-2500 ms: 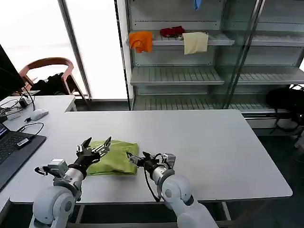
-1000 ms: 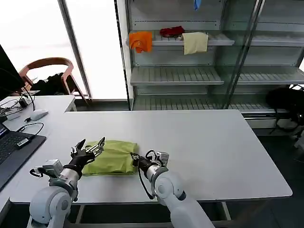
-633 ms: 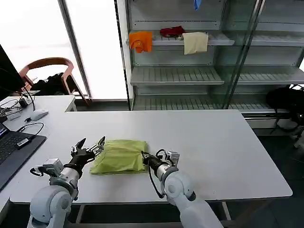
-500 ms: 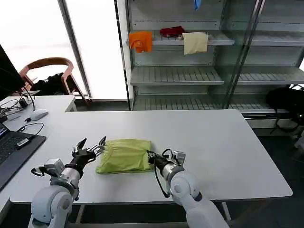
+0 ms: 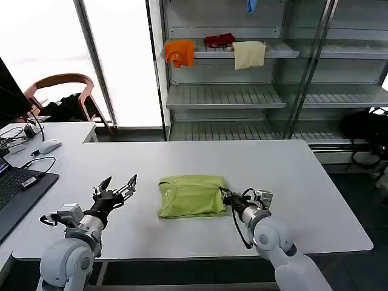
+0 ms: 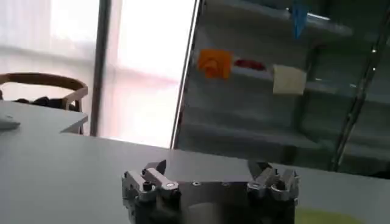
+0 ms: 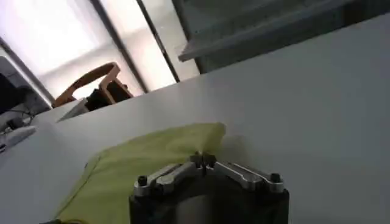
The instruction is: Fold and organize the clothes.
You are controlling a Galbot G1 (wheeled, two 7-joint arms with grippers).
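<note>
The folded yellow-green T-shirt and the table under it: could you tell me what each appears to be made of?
T-shirt: soft matte knit fabric, probably cotton, judging by its limp folds and creases. Table: smooth, hard pale grey top, likely laminate, with a faint sheen; the exact material is unclear.

rounded white arms, black wrist cables, dark metal fingers (image 5: 131, 180).

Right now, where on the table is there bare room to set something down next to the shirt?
The widest bare stretch of the table lies beyond the right gripper, toward the far right edge. The strip behind the folded T-shirt toward the shelves is bare too. A narrower gap lies between shirt and open left gripper. It is crowded at the shirt's right edge, which the right gripper pinches.
</note>
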